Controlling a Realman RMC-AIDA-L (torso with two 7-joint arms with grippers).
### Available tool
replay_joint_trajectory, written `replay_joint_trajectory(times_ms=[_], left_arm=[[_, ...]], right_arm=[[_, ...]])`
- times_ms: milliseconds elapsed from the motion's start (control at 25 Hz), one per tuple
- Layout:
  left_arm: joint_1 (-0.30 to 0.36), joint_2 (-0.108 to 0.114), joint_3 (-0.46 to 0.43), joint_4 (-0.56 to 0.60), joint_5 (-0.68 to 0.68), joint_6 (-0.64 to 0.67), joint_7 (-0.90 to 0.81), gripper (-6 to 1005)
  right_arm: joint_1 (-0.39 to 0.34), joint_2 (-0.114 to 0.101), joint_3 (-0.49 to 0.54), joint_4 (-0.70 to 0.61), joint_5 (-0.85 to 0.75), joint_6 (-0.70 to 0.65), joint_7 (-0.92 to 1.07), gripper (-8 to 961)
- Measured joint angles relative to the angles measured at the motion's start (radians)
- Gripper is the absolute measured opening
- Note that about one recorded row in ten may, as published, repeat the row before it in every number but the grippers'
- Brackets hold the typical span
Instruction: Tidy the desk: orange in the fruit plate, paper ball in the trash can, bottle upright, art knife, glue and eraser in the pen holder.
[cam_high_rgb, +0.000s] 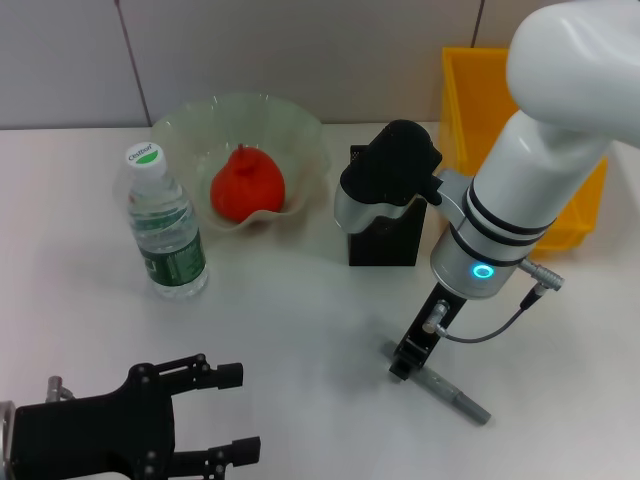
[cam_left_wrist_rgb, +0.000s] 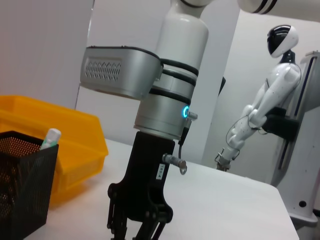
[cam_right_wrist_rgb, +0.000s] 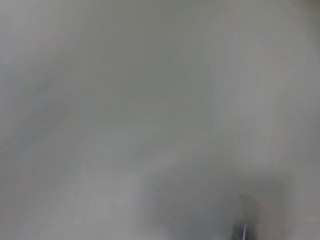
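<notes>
My right gripper (cam_high_rgb: 405, 362) is down on the art knife (cam_high_rgb: 452, 393) at the front of the tabletop (cam_high_rgb: 300, 330).

I can't tell how wide its jaws stand; their tips are at the tabletop over the near end of the grey knife, which lies flat and runs out to the right of them. The left gripper (cam_high_rgb: 225, 412) sits parked at the front left edge, jaws spread open and holding nothing. Behind the right gripper stands the black mesh pen holder (cam_high_rgb: 384, 237), partly hidden by the wrist, with the yellow bin (cam_high_rgb: 470, 110) behind it. To the left, the orange (cam_high_rgb: 247, 184) rests in the clear fruit plate (cam_high_rgb: 240, 130), and the bottle (cam_high_rgb: 165, 225) stands upright just beside it.
</notes>
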Motion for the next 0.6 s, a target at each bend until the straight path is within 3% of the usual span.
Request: replay_joint_trajectory(times_ms=[160, 400, 480, 600], left_arm=[[-0.002, -0.001, -0.002, 0.000, 0.005, -0.001, 0.002, 797], [-0.004, -0.001, -0.003, 0.000, 0.006, -0.001, 0.003, 795], [-0.004, -0.001, -0.003, 0.000, 0.006, -0.001, 0.004, 795], [-0.004, -0.001, -0.003, 0.000, 0.006, -0.001, 0.004, 795]], right_arm=[[0.000, 0.000, -0.020, 0.000, -0.001, 0.003, 0.006, 319], [0.000, 0.000, -0.020, -0.002, 0.001, 0.003, 0.007, 246], [0.000, 0.000, -0.015, -0.008, 0.002, 0.003, 0.007, 166], [-0.006, -0.004, 0.011, -0.034, 0.002, 0.002, 0.000, 161]])
